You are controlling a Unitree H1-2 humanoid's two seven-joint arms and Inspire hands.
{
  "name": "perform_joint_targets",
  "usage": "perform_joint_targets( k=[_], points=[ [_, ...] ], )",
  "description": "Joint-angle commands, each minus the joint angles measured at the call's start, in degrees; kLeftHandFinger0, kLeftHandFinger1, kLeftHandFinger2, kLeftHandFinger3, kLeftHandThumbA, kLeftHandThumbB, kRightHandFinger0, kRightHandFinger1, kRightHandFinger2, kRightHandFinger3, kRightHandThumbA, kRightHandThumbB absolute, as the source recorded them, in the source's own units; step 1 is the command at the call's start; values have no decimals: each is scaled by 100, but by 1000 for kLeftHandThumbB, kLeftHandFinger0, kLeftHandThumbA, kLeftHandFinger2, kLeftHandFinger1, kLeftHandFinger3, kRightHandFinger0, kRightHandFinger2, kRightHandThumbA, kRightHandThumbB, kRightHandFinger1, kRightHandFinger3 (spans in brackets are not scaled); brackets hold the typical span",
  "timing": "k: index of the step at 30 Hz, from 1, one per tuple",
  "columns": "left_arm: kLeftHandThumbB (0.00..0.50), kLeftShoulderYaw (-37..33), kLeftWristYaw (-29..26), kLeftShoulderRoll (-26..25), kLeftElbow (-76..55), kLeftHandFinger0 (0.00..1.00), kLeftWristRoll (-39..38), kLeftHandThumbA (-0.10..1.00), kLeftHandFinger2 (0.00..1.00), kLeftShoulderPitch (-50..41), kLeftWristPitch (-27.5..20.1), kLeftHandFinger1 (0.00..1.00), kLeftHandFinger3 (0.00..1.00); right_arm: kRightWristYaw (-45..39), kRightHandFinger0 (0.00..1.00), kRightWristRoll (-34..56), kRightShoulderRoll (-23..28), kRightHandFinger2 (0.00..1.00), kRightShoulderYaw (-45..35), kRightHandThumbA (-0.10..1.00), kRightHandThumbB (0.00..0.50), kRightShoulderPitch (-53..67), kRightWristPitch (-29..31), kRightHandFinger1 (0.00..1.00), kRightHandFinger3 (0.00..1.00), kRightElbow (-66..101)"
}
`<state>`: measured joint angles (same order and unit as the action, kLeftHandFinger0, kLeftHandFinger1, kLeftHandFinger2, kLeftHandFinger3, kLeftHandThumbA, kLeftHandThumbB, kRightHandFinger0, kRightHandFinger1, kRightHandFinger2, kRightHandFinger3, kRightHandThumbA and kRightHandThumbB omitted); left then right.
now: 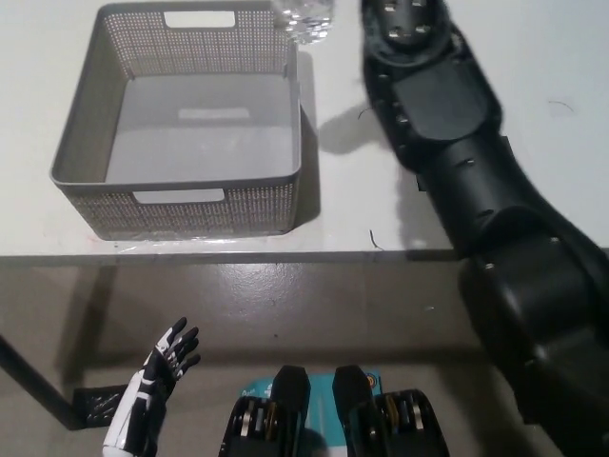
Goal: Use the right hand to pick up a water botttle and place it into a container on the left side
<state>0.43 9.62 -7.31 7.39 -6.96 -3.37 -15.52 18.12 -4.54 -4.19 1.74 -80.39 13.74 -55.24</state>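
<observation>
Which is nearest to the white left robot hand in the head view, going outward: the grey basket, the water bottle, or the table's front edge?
Measured from the left robot hand, resting open at lower left below the table:
1. Table's front edge, just above it.
2. Grey basket, on the table's left part.
3. Water bottle, at the picture's top edge, by the basket's far right corner.

The black right arm (457, 162) reaches steeply up across the picture from the lower right, and its hand is cut off by the top edge. The white left hand (157, 381) hangs low at lower left, fingers spread apart, holding nothing.
</observation>
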Motion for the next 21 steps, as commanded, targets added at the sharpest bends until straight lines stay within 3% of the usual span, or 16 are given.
perform_joint_targets(
  k=[1, 4, 6, 9, 14, 21],
  points=[
    [326, -68, 132, -109, -197, 1000, 43, 1000, 1000, 83, -82, 1000, 1000, 281, 0, -244, -249, 708, 91, -100, 126, -751, 0, 221, 755, 136],
    [338, -82, 163, -121, -293, 1000, -11, 1000, 1000, 113, 83, 1000, 1000, 298, 0, -385, -403, 696, 226, -100, 141, -822, 66, 221, 776, -75],
    [341, -98, 155, -139, -299, 1000, 66, 1000, 1000, 127, 46, 1000, 1000, 344, 0, -504, -527, 746, 382, -100, 104, -853, 271, 250, 854, -477],
    [307, -111, 109, -165, -307, 1000, 213, 1000, 1000, 114, -64, 1000, 1000, 621, 0, -697, -664, 720, 626, -100, 116, -903, 469, 244, 830, -1270],
    [329, -101, 116, -151, -367, 1000, 162, 1000, 1000, 130, 8, 1000, 1000, 741, 0, -862, -786, 716, 969, -100, 124, -786, 586, 289, 839, -2185],
    [342, -118, 140, -130, -438, 1000, 132, 1000, 1000, 188, 108, 1000, 1000, 496, 0, -782, -806, 849, 1064, -100, 115, -526, 424, 409, 916, -2538]
  ],
)
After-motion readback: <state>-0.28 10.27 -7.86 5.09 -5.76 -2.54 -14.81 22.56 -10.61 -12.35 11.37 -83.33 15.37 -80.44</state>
